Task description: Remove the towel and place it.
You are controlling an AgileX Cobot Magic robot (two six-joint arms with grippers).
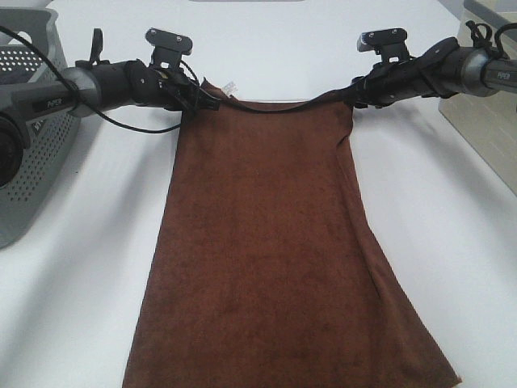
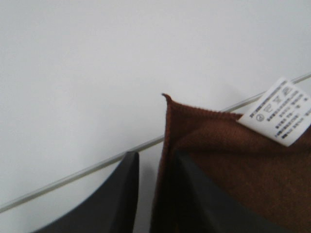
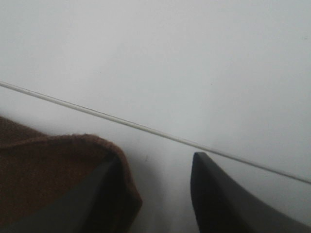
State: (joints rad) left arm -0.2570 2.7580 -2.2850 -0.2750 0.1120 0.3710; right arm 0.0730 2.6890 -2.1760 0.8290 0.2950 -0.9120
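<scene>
At the far left a grey basket (image 1: pixel 28 137) is seen, standing on the white table (image 1: pixel 89 267) with its perforated wall turned toward the middle. Between basket and towel (image 1: pixel 266 242) a strip of bare table is left, narrowing toward the far end where the left arm crosses it. The towel is spread flat down the middle of the table, its near end running out of the high view, its long edges flaring wider toward the near side. Its far edge is lifted slightly and sags between the two grippers.

The left gripper (image 1: pixel 202 101) is placed at the towel's far-left corner. In the left wrist view a gap is seen between the fingers (image 2: pixel 109 199); the towel edge (image 2: pixel 228 160) is draped against one finger, with table showing in the gap beside it. The jaws are parted a little, and no firm pinch on the cloth is shown. A white tag (image 2: pixel 282 116) is sewn at this corner, just beside the gripper.

The right gripper (image 1: pixel 355 93) is placed at the far-right corner. Its jaws are parted wider; the towel corner (image 3: pixel 53 179) is hung over one finger, while the other finger (image 3: pixel 228 199) is apart from the cloth, bare table between them.

To the right, open table is left up to a beige box (image 1: pixel 485 121) at the far-right edge.
</scene>
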